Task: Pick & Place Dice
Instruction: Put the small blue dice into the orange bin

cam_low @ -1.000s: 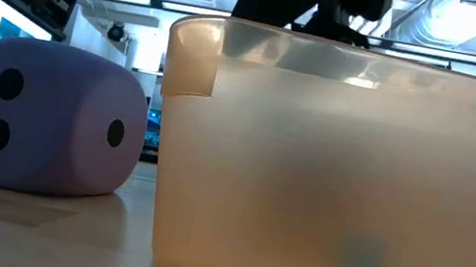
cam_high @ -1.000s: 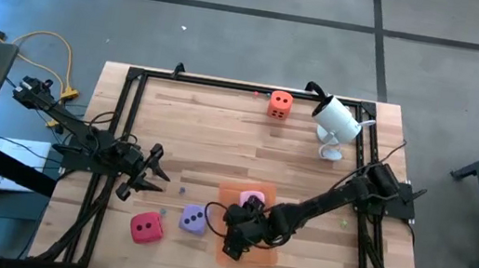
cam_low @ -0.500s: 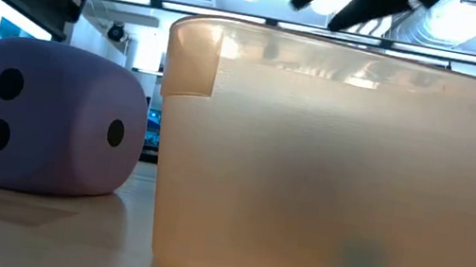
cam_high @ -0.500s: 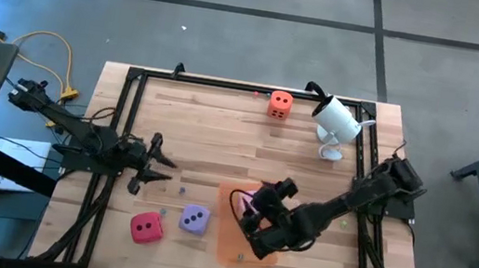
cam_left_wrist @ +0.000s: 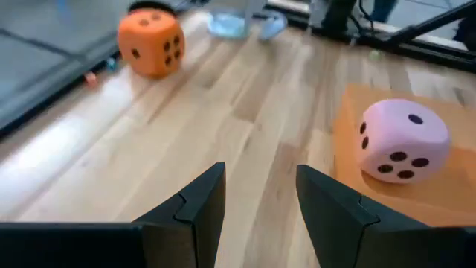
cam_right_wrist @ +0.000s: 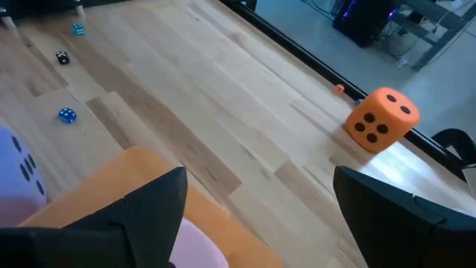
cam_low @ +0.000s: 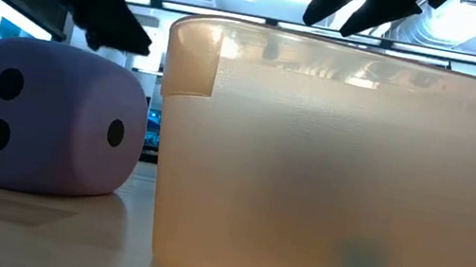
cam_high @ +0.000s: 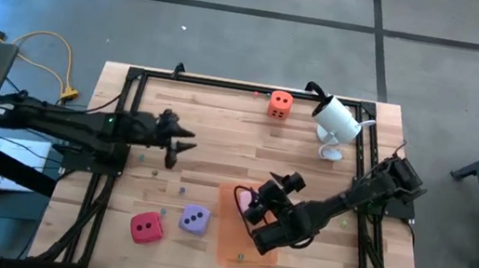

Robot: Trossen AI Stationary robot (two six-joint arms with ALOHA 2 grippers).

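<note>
Wooden table [cam_high: 223, 118] in a black frame, grey concrete floor around it; white camera [cam_high: 336, 119] at the far right corner. Orange tray [cam_high: 237, 249] sits near the front, slightly right of centre.

Dice: pink die [cam_left_wrist: 402, 140] rests in the tray. Purple die [cam_high: 195, 219] lies on the wood just left of the tray, red die [cam_high: 146, 227] further left. Orange die [cam_high: 280, 104] sits at the far edge, well apart from the rest.

Right gripper [cam_high: 267, 194] hangs over the tray's far end, above the pink die, fingers spread wide and empty. Left gripper [cam_high: 180, 139] is raised over the bare left-centre of the table, fingers part open, nothing between them; its wrist view looks toward the orange die and the tray.

Judgement: one large die placed, three large ones left. Step in hand is the move to the next pick. Left arm seems best placed for the purple or red die: descend, straddle the cube, close gently on the soft sides, then carry it over the tray wall.
</note>
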